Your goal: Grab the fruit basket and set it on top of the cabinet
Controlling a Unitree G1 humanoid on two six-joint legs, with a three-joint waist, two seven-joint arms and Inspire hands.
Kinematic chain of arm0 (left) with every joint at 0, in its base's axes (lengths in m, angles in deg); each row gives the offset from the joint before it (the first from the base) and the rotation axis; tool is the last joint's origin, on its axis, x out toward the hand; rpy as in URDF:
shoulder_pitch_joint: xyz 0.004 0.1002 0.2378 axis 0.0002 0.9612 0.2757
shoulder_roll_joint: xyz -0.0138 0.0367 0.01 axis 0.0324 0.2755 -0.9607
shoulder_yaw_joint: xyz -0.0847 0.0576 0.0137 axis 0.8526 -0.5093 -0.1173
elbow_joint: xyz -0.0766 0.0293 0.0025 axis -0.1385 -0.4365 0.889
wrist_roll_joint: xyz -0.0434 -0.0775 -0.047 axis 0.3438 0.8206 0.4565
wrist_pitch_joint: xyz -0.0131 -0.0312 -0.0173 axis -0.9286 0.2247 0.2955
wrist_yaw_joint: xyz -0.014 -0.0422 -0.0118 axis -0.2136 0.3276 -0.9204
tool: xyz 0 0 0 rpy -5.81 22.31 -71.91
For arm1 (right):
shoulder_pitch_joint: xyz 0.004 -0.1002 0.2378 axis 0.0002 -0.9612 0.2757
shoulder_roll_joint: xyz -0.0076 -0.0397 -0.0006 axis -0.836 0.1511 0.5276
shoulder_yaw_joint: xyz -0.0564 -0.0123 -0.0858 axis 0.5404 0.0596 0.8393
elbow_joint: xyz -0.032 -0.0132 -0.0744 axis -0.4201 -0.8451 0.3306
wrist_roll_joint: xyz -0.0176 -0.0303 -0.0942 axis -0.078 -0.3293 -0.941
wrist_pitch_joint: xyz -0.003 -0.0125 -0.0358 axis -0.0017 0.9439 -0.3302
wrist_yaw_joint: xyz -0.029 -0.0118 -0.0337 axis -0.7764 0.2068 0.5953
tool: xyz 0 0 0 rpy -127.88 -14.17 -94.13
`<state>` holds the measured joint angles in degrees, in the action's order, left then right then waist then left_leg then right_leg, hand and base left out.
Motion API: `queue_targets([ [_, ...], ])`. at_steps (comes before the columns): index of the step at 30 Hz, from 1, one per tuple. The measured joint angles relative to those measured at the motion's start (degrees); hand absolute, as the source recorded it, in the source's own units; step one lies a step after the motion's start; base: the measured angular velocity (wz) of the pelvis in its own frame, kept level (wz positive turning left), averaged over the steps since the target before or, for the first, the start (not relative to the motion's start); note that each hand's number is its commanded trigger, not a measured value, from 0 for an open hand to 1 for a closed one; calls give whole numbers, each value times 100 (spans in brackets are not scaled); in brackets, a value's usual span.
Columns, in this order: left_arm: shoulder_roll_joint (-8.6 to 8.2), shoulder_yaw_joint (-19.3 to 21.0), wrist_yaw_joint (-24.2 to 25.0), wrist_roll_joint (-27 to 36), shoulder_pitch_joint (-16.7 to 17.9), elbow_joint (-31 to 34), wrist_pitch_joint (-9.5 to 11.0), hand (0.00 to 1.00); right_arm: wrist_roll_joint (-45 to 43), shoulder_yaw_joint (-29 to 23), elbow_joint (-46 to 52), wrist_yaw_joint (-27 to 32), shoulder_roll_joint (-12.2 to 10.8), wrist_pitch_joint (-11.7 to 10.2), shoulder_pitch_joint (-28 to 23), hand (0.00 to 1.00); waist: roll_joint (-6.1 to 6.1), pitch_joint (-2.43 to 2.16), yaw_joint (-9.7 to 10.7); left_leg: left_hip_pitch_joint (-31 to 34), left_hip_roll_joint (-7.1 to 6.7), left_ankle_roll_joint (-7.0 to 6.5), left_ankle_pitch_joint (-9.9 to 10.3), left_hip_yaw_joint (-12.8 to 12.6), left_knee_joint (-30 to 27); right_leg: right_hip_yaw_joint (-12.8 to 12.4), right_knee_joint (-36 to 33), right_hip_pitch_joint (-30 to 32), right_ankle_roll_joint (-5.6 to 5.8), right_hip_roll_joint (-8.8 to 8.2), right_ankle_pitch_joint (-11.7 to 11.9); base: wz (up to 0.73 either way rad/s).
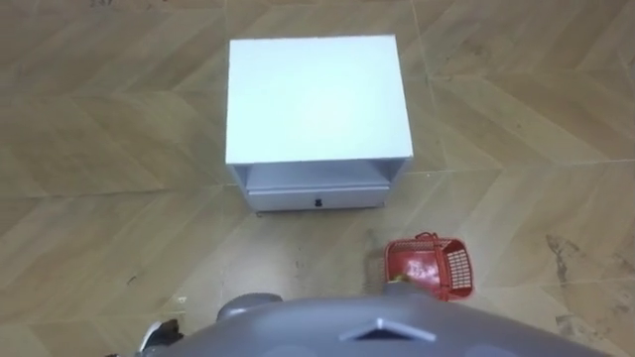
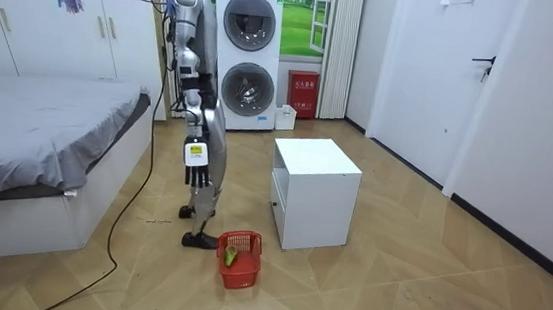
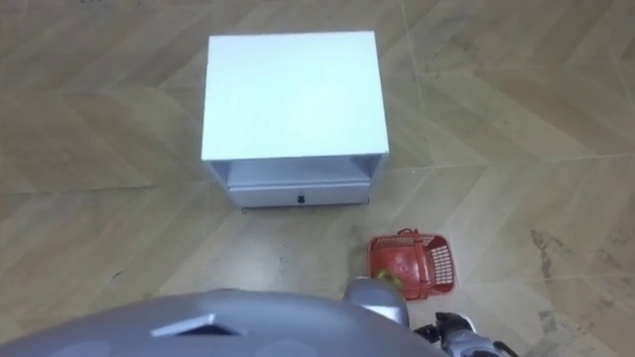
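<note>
Robot upright between bed (image 2: pixel 46 145) and white cabinet (image 1: pixel 317 99), facing cabinet drawer. Red basket (image 1: pixel 432 268) on floor at robot's front right, near feet, apart from cabinet; green-yellow fruit (image 2: pixel 231 258) inside. Right hand (image 2: pixel 195 175) hangs at side, fingers loose, pointing down, empty. Left hand (image 1: pixel 159 335) at lower edge, state can't tell

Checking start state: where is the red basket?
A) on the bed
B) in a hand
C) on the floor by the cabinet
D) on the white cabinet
C: the red basket sits on the floor by the white cabinet, near the robot's feet.
</note>
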<state>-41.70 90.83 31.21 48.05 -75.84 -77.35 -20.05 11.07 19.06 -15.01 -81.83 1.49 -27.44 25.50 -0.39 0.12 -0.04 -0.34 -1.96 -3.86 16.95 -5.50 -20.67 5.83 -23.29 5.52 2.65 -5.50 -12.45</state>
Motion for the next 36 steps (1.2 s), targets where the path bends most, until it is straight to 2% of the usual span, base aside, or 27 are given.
queue_targets([
  [1,14,172,4,-2,-58,-70,84,0,-19,-109,110,23,-4,9,67,0,63,-35,12,237,65,-72,38,-48,-41,-15,-41,203,52,-9,26,37],
  [2,78,239,-8,1,-206,-110,165,0,14,-207,209,32,-42,24,83,0,66,2,170,533,72,-217,136,-315,-311,98,-1015,537,-15,-200,-239,78],
  [3,137,237,-16,-10,-263,-109,205,0,53,-229,209,35,-65,28,29,0,-21,27,239,614,10,-259,160,-453,-422,121,-1665,604,-18,-354,-400,133],
  [4,226,231,-30,-58,-317,-99,313,0,204,-270,179,45,-75,89,-121,0,-189,15,128,681,-124,-292,236,-644,-511,-5,-2955,682,-26,-517,-483,97],
  [5,282,226,-44,-54,-336,-87,317,0,276,-307,169,95,-33,162,-91,0,-361,-2,-104,791,-203,-351,289,-853,-647,-257,-3925,699,-27,-549,-422,55],
  [6,291,219,-43,-51,-324,-86,276,0,289,-304,169,137,14,162,-18,0,-388,-17,-206,905,-179,-364,340,-968,-767,-275,-4214,671,-25,-521,-351,-10],
  [7,296,230,-44,-41,-312,-117,176,0,416,-298,168,219,119,88,227,0,-395,-15,-325,1248,-112,-422,437,-1058,-1139,-230,-4475,543,-35,-482,-179,-14],
  [8,304,236,-48,-44,-347,-117,113,0,670,-271,167,279,208,-51,468,0,-394,-23,-367,1716,-2,-467,569,-1104,-1634,-94,-4429,396,-33,-521,-122,-8],
  [9,319,234,-55,-42,-387,-116,100,0,780,-217,183,297,233,-122,620,0,-447,-45,-374,1950,41,-477,637,-1119,-1903,-33,-4371,328,-19,-568,-116,0],
  [10,385,233,-61,14,-458,-137,103,0,1013,-127,189,304,242,-298,900,0,-492,-31,-363,2439,123,-491,787,-1145,-2443,49,-4217,146,31,-664,-116,0],
  [11,475,226,-74,75,-617,-208,102,0,1204,-39,159,252,228,-433,1140,0,-528,-8,-364,2951,184,-494,973,-1119,-3086,62,-4098,-8,133,-742,-185,0],
  [12,518,206,-97,108,-712,-240,114,0,1281,29,158,220,230,-474,1250,0,-562,4,-369,3200,219,-502,1079,-1107,-3456,39,-4080,-39,199,-780,-363,8],
  [13,565,140,-187,315,-937,-398,156,0,1426,122,160,155,250,-520,1419,0,-524,77,-375,3681,248,-503,1276,-944,-4192,74,-4395,10,308,-794,-1233,-5],
  [14,587,41,-222,531,-1098,-450,205,0,1562,236,155,82,253,-532,1530,0,-512,100,-451,4079,206,-449,1448,-741,-4850,12,-4998,248,223,-868,-1733,-16],
  [15,592,32,-228,653,-1152,-486,252,0,1652,308,154,53,252,-535,1561,0,-539,116,-498,4251,179,-410,1542,-614,-5136,-46,-5323,387,181,-876,-1885,-32],
  [16,628,-105,-285,896,-1260,-613,346,0,1888,395,163,-1,239,-544,1561,0,-534,123,-532,4573,67,-336,1729,-393,-5643,-171,-6012,685,128,-894,-2055,-18],
  [17,673,-277,-343,1050,-1361,-677,383,0,2165,526,168,-11,243,-534,1556,0,-494,107,-515,4912,-26,-302,1890,-272,-6134,-291,-6692,976,93,-897,-2177,-3],
  [18,696,-351,-387,1100,-1435,-727,416,0,2296,550,170,-14,244,-526,1552,0,-504,107,-486,5100,-59,-301,1950,-261,-6371,-330,-7008,1120,101,-907,-2245,24],
  [19,743,-466,-486,1184,-1632,-855,501,0,2477,554,192,-38,245,-509,1544,0,-580,126,-447,5483,-81,-378,2058,-313,-6797,-424,-7655,1430,133,-950,-2359,34],
  [20,750,-519,-558,1188,-1740,-870,561,0,2550,531,236,-67,256,-505,1547,0,-627,126,-385,5841,-93,-418,2135,-340,-7196,-502,-8208,1718,134,-956,-2410,35],
  [22,753,-519,-648,1189,-1736,-914,710,0,2555,516,337,-114,268,-505,1551,0,-652,122,-286,6197,-101,-448,2271,-357,-7681,-525,-8838,1959,96,-1021,-2450,17],
  [23,762,-518,-695,1205,-1704,-949,778,0,2557,517,454,-122,283,-506,1547,0,-681,116,-264,6347,-90,-445,2355,-386,-7932,-577,-9171,2057,117,-1050,-2465,5],
  [26,847,-617,-839,1246,-1626,-1054,887,0,2716,513,936,-106,302,-512,1552,0,-793,109,-125,6628,-98,-449,2397,-421,-8287,-650,-9718,2252,118,-1062,-2469,13],
  [28,856,-735,-894,1438,-1492,-1065,890,0,2872,514,1132,-75,316,-516,1557,0,-853,105,-49,6624,-99,-418,2413,-439,-8375,-668,-9879,2230,120,-1089,-2472,5],
  [30,853,-851,-912,1542,-1336,-1065,893,0,2919,476,1334,13,318,-516,1558,0,-875,104,21,6610,-108,-372,2431,-438,-8430,-648,-9988,2198,122,-1145,-2484,5],
  [32,868,-935,-934,1671,-1149,-1066,903,0,2902,454,1648,196,323,-516,1555,0,-907,113,194,6596,-134,-279,2466,-405,-8528,-611,-10129,2117,77,-1155,-2513,8],
  [36,884,-955,-937,1865,-1000,-1065,931,0,2836,295,1998,460,334,-520,1524,0,-1058,57,315,6566,-158,-118,2522,-404,-8608,-588,-10290,2039,-9,-1237,-2587,4],
])
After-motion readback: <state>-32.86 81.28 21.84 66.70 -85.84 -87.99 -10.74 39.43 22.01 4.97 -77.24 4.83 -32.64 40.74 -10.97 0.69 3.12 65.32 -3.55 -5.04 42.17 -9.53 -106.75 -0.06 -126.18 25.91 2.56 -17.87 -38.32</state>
